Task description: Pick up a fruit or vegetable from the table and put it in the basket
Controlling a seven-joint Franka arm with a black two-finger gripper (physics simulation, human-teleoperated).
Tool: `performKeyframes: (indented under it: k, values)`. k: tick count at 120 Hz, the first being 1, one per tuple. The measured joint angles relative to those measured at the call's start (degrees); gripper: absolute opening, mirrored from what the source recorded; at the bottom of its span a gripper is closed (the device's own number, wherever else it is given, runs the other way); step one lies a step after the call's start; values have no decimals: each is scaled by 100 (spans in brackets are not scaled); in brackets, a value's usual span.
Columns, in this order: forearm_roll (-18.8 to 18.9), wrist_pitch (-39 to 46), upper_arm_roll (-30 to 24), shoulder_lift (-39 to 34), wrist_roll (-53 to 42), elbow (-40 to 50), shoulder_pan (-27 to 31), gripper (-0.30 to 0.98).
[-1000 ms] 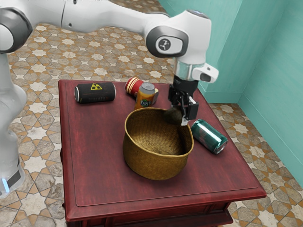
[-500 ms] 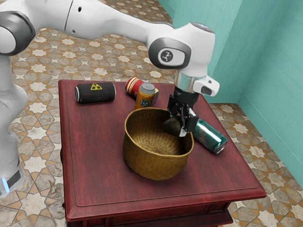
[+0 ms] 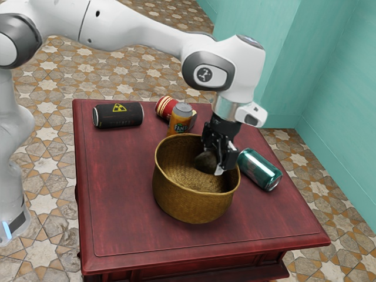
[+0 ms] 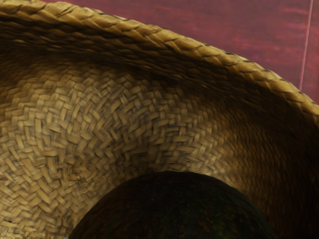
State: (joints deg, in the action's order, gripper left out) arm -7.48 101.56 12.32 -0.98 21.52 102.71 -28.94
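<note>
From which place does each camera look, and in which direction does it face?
Exterior view: beside the arm, looking down across the table and basket; the arm shows, its jaws shut on a dark item.
Wrist view: at the arm's end, looking down into the basket.
Both views share the basket, dark item and table.

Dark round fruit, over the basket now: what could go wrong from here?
The gripper is inside the basket's mouth, near the rim on the side facing the green can. Drifting that way could catch the rim and drag or tip the basket.
A shove could also reach that can, which lies on its side close by and might roll.
The dark round fruit looks to be above the woven bottom, so releasing it here might make it bounce or roll inside.
</note>
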Motion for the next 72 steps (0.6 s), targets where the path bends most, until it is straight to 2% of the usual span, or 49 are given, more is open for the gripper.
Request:
performKeyframes:
  k: [32, 51, 72]
  values:
    - [9, -46, 16, -13, 49, 23, -81, 39]
    - [-7, -54, 18, -5, 65, 12, -80, 57]
    - [8, -51, 25, -5, 72, -22, -43, 65]
